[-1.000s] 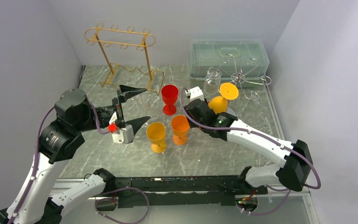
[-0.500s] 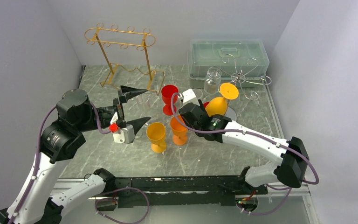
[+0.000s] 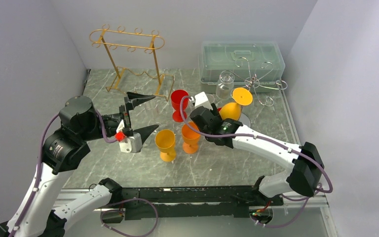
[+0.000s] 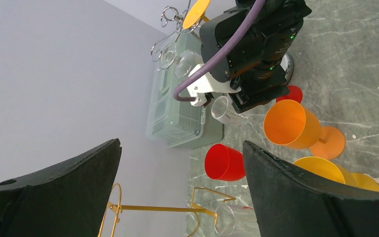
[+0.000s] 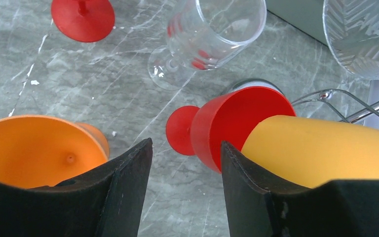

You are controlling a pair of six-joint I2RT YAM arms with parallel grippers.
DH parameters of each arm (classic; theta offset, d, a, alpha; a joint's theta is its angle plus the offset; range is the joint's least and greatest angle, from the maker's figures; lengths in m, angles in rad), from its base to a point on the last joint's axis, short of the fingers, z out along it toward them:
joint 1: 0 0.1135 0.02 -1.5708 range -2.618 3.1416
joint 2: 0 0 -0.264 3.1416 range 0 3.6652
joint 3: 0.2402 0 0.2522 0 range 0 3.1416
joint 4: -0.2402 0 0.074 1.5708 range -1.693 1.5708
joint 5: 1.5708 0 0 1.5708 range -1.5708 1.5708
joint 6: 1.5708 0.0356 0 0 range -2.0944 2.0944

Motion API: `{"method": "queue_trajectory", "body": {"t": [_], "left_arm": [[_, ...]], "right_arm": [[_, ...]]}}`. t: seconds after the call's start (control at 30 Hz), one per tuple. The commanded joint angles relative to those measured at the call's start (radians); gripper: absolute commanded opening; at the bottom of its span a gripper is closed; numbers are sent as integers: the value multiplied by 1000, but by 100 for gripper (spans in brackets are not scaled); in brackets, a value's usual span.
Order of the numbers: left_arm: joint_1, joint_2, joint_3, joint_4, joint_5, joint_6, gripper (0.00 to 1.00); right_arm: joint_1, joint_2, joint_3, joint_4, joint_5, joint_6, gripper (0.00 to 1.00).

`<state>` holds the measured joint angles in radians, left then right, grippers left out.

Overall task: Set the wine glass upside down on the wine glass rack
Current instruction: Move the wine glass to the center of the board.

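A gold wine glass rack (image 3: 127, 47) stands at the back left. At the back right, a silver wire rack (image 3: 257, 83) carries a yellow wine glass (image 3: 234, 106) foot-up. My right gripper (image 3: 212, 112) is open beside it, fingers (image 5: 128, 187) over bare marble, nothing between them. Just past its tips stands an upright red glass (image 5: 232, 123), with a clear wine glass (image 5: 212, 34) beyond. My left gripper (image 3: 155, 110) is wide open with nothing between its fingers.
An upright red glass (image 3: 179, 103), an orange glass (image 3: 190, 136) and a yellow glass (image 3: 166, 143) stand mid-table between the arms. A clear lidded box (image 3: 242, 59) sits behind the silver rack, with a clear tumbler (image 3: 224, 84) before it. Grey walls close in on both sides.
The right arm has turned its gripper a little but kept it in much the same place. The left arm and all the glasses have stayed put.
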<state>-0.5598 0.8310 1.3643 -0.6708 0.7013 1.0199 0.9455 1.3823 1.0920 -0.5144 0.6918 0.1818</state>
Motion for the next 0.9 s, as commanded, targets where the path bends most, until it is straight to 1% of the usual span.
{"method": "queue_trajectory", "body": {"t": [0.0, 0.27, 0.4, 0.5, 0.6, 0.63, 0.67, 0.73, 0.87], "left_arm": [[-3, -10, -4, 20, -4, -36, 99], [-3, -10, -7, 25, -5, -38, 100], [-3, -13, -8, 25, -3, -38, 99], [-2, -13, -9, 25, -1, -39, 99], [-3, -13, -5, 21, -3, -39, 99], [-3, -13, -4, 21, -2, -38, 99], [-3, -13, -3, 20, -3, -37, 99], [-3, -12, 0, 19, -4, -34, 100], [-3, -7, 8, 16, 0, -34, 99]], "right_arm": [[-17, -6, 4, 20, 23, -15, 56], [-41, 6, -35, 39, 0, -15, 54], [-49, 17, -58, 55, -14, -11, 51], [-53, 23, -66, 64, -25, -10, 38], [-54, 26, -60, 65, -41, -5, 17], [-54, 25, -55, 64, -49, -4, 11], [-54, 22, -49, 62, -58, -4, 7], [-54, 15, -37, 56, -87, -1, 1], [-54, -3, -5, 41, -172, 7, 0]]}}
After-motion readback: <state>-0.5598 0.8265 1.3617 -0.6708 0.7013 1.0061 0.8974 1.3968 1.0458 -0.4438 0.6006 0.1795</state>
